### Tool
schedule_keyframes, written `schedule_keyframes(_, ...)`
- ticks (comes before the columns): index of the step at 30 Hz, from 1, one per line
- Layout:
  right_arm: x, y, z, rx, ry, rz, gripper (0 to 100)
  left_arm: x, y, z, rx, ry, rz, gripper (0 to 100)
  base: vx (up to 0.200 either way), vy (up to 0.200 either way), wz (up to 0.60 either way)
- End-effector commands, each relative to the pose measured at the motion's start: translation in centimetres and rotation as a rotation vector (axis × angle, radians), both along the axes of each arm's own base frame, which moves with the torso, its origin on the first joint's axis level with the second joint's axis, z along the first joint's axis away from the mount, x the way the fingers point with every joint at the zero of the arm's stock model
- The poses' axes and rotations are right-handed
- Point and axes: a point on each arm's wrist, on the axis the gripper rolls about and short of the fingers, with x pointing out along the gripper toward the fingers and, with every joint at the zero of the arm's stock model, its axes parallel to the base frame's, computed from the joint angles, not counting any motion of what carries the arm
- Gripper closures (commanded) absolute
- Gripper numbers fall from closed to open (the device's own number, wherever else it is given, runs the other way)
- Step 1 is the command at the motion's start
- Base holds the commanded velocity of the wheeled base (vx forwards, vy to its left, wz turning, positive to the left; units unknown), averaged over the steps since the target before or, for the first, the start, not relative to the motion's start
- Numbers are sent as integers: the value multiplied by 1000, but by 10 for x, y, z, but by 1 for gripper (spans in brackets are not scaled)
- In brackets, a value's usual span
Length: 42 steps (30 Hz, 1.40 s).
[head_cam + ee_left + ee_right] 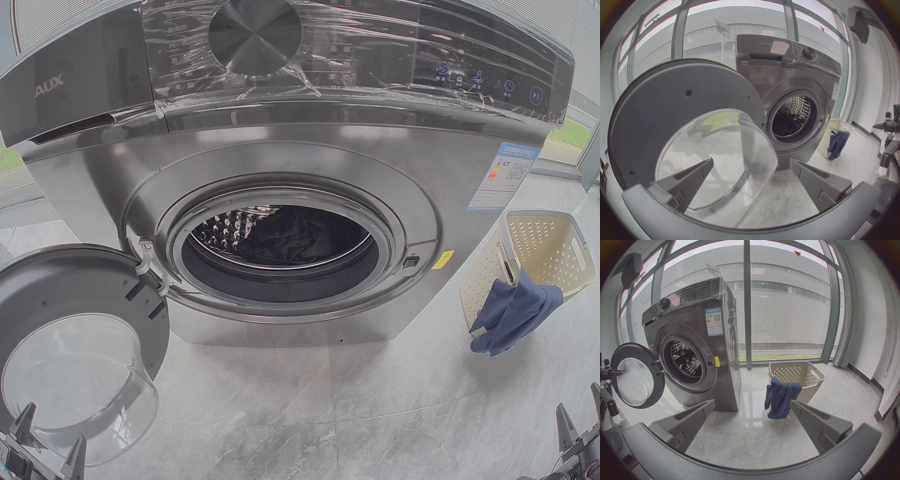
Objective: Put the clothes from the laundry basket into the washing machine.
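The grey washing machine [300, 144] stands in front of me with its round door [75, 294] swung open to the left. Something dark lies inside the drum [306, 237]. To the right of the machine, a cream laundry basket [550, 244] sits on the floor, and a blue garment [515, 309] hangs over its near rim. My left gripper [51, 431] is low at the left, just before the door glass [718, 162], open and empty. My right gripper [578, 406] is low at the right, open and empty, well short of the basket [800, 374] and the garment [781, 397].
Grey tiled floor [350, 400] stretches between me and the machine. Tall windows [787, 302] run behind the machine and basket, and a white wall [868, 333] with a curtain stands to the right of the basket.
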Motion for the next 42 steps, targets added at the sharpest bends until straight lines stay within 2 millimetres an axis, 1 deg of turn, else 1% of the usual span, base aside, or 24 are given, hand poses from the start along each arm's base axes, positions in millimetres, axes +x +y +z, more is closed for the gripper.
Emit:
schedule_keyframes(1,0,0,-5,0,4,0,0,0,0,-6,-27,8,19,0,0,-200,0)
schedule_keyframes(42,0,0,-5,0,6,0,0,0,1,-6,-41,8,30,0,0,-200,0)
